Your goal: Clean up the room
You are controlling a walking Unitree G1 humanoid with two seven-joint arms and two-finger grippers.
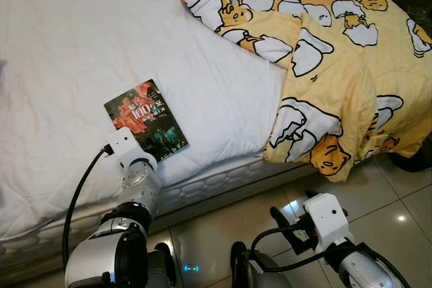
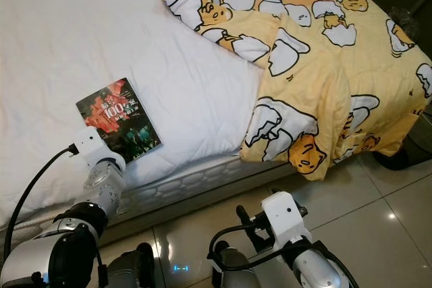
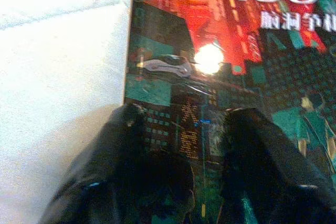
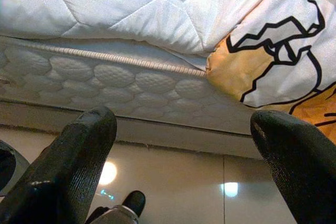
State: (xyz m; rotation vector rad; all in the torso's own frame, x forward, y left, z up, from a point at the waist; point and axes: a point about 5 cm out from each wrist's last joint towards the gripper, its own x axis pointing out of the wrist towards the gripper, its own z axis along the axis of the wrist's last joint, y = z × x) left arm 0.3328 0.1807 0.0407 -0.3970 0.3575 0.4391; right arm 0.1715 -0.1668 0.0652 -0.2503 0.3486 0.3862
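Observation:
A book [image 1: 146, 121] with a red and teal cover marked "100" lies flat on the white bed [image 1: 74, 45], near its front edge. My left gripper [image 3: 210, 129] is open at the book's near end. Its two black fingers [image 3: 131, 145] rest a little apart on top of the cover, and the white wrist block [image 1: 125, 143] overlaps the book's near corner. My right gripper [image 4: 184, 124] hangs low over the floor, open and holding nothing. It points at the mattress side [image 4: 105, 77].
A yellow duvet [image 1: 337, 65] printed with egg characters covers the bed's right half and drapes over the front edge. Glossy floor tiles [image 1: 385, 193] lie below. A dark object [image 1: 418, 160] sits on the floor at the far right.

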